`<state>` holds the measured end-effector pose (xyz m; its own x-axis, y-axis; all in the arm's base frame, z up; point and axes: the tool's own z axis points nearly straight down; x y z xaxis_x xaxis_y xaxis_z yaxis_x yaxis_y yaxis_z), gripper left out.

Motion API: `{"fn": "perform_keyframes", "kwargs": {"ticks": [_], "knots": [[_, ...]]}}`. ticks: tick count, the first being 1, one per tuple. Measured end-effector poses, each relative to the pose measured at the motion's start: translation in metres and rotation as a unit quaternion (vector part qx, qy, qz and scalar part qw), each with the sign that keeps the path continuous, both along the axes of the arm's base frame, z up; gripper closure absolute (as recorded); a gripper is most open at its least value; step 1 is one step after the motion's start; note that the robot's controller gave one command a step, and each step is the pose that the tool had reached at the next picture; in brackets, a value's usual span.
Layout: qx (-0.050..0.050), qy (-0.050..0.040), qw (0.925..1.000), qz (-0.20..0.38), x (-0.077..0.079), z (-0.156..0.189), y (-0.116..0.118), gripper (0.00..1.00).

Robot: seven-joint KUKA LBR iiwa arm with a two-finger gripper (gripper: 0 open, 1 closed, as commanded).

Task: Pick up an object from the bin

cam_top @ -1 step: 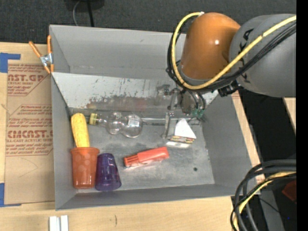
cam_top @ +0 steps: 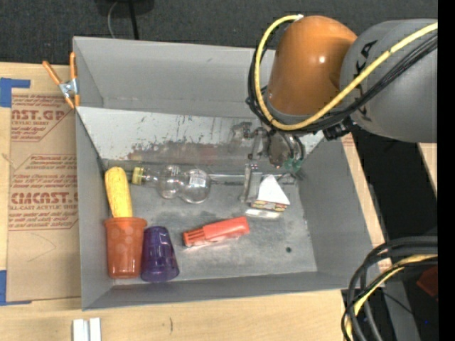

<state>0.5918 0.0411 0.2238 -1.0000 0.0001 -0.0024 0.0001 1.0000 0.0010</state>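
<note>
arm: 1 KUKA arm [cam_top: 387, 77] reaches in from the right. Its orange wrist cover [cam_top: 309, 66] sits over the back-right part of the bin, with yellow and black cables looped round it.
bin: grey metal [cam_top: 163, 77], sloped walls, floor scuffed along the foot of the back wall.
gripper: [cam_top: 254, 187] is down low near the floor, right of centre, just in front of the back wall.
gripper state: cannot tell. Wide or narrow is not readable from this angle, and the wrist body hides most of it.
task thing: small white carton [cam_top: 270, 194] with a wedge-like top and a dark printed strip along its lower edge. It lies right of centre on the floor, directly at the gripper's right side. Touching or just beside: cannot tell.
held: not confirmed, since the carton does not show clearly inside the tool.
next nearest: red-orange bar-shaped tool [cam_top: 217, 231], lying flat and slightly tilted, in front and left of the carton, apart from it.
glass: clear bulbous piece [cam_top: 178, 181] on its side left of the gripper, with a thin stem running right toward it.
left group: 3 things by the left wall. Yellow corn cob [cam_top: 118, 192] lies along the wall, the orange cup [cam_top: 124, 247] sits at its lower end, and the purple cup [cam_top: 158, 254] is right against the orange one.
</note>
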Motion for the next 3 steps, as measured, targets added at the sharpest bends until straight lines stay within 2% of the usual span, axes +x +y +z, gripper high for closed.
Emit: {"fn": "perform_keyframes", "kwargs": {"ticks": [1, 2, 3], "knots": [[0.000, 0.0000, 0.9986, 0.053, -0.027, -0.061, -0.003, 0.00], [0.000, 0.0011, 0.9888, 0.149, -0.067, -0.067, 0.003, 0.00], [0.000, -0.0009, 0.9969, 0.078, -0.063, -0.084, 0.000, 0.00]]}}
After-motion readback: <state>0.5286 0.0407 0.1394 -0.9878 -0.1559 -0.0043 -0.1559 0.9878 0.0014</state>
